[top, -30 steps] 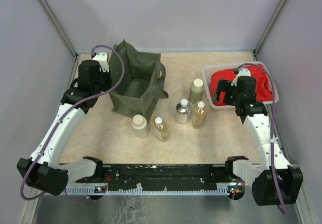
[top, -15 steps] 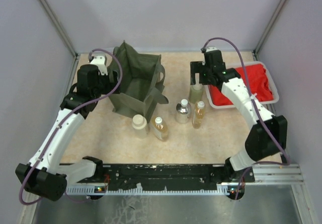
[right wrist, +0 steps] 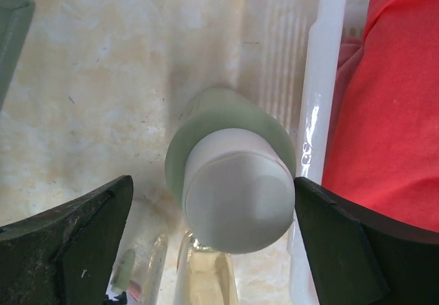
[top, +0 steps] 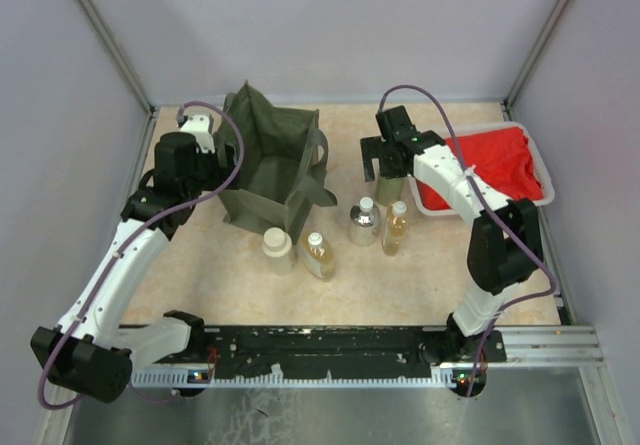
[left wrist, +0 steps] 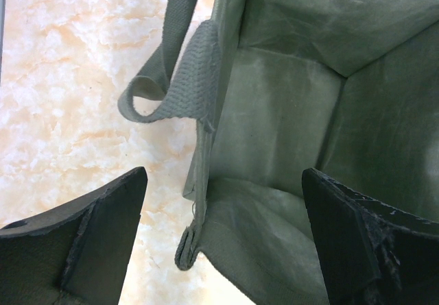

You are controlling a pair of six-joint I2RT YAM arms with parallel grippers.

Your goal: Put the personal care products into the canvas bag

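Observation:
The olive canvas bag (top: 275, 170) stands open at the back left, and its inside (left wrist: 302, 113) fills the right part of the left wrist view. My left gripper (top: 212, 168) (left wrist: 223, 243) is open, straddling the bag's left wall beside a handle (left wrist: 185, 79). My right gripper (top: 388, 168) (right wrist: 212, 205) is open just above a pale green bottle with a white cap (right wrist: 236, 188), one finger on each side and neither touching it. Standing in front are a silvery bottle (top: 364, 221), an amber bottle (top: 396, 227), a cream-capped bottle (top: 277, 248) and another amber bottle (top: 318, 255).
A white tray (top: 537, 165) (right wrist: 319, 79) holding a red cloth (top: 490, 170) (right wrist: 391, 113) sits right beside the pale green bottle. The silvery and amber bottles stand close in front of it. Grey walls enclose the table at the back and sides.
My right arm swung left from over the tray to above the pale green bottle. My left gripper opened at the bag's left wall.

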